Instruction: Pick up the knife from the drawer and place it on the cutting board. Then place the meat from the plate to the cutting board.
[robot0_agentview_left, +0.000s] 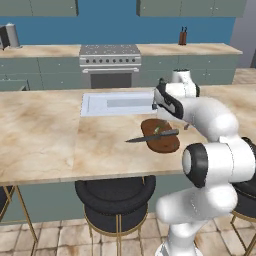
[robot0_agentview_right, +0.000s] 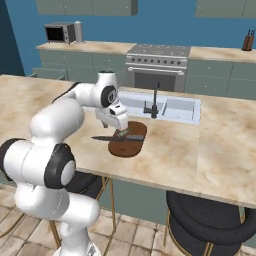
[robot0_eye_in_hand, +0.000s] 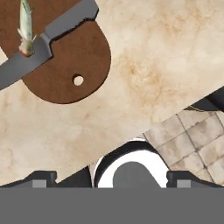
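**Knife and meat both on the board**

Long dark-grey knife lies across the reddish-brown oval wooden cutting board, blade tip overhanging onto the marble counter. Slim greenish fish-like meat rests on the blade. My gripper hangs above, fingers spread, released.

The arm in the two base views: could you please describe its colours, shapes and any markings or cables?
The arm is glossy white, built of thick rounded tube segments with bulbous elbows. Dark grey to black rings and round caps mark its joints. The gripper is a white boxy hand with dark trim; in the hand view the finger tips are small dark blocks. No loose cables or lettering are visible.
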